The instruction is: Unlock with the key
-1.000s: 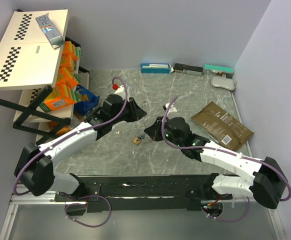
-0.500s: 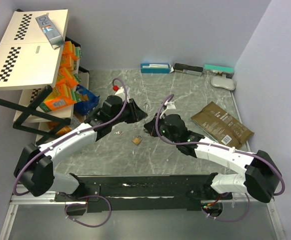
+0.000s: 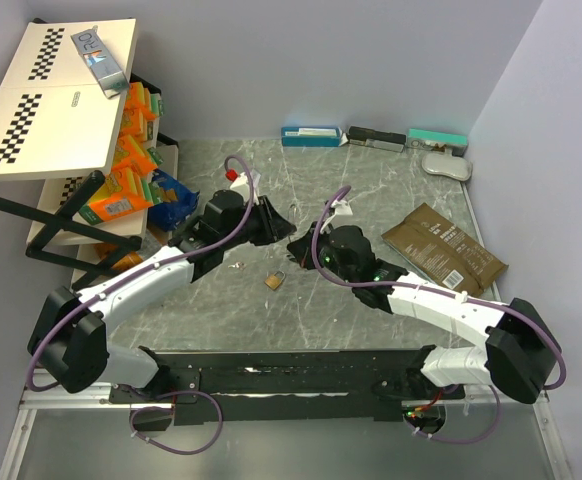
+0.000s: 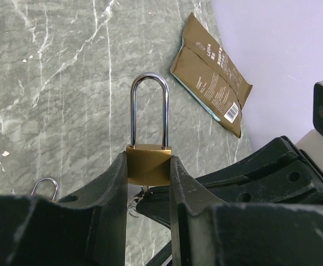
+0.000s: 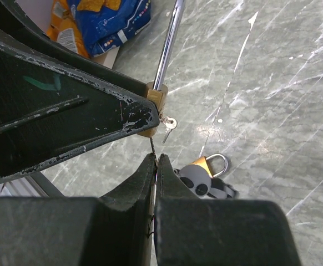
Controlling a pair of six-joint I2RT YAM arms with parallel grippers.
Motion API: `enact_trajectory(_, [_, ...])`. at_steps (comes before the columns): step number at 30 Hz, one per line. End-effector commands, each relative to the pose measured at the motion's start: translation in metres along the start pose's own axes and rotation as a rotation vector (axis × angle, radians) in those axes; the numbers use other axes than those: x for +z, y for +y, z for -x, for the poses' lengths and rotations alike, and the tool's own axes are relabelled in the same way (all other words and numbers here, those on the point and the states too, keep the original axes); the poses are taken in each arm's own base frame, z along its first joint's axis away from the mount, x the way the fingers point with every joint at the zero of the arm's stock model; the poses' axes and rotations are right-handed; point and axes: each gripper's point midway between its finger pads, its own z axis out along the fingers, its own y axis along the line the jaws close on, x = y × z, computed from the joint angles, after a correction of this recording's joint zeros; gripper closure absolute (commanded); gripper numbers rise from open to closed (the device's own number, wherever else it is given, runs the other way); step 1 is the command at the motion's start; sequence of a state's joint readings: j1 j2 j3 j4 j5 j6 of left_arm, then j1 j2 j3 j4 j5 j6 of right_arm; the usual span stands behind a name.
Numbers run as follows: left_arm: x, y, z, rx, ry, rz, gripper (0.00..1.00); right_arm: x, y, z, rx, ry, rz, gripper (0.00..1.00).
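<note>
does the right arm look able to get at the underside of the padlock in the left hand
Likely yes: the right hand sits shut just under the padlock, and the left hand grips only its sides, leaving the underside uncovered.

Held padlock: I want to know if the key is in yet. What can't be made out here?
- Keyhole of the held padlock: left wrist view, underside hidden between fingers of the left gripper.
- What the shut right gripper pinches: right wrist view, only a thin dark sliver shows.
- Whether the key is inserted: right wrist view, too small, partly covered.
</note>
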State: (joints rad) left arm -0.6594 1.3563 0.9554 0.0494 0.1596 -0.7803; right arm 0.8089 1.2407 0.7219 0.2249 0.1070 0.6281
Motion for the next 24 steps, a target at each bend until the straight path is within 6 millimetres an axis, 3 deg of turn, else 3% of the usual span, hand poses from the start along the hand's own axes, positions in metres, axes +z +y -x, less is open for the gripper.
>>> enact_trajectory(1, [-0.005, -0.017, 0.011, -0.001, -0.032, -0.065, 0.99, 0.003, 0.010, 0.031, 0.026, -0.104, 0.031, 1.00])
enact_trajectory(24, [0.001, -0.013, 0.000, -0.026, -0.002, -0.073, 0.99, 0.012, 0.009, 0.058, 0.089, -0.250, 0.009, 1.00])
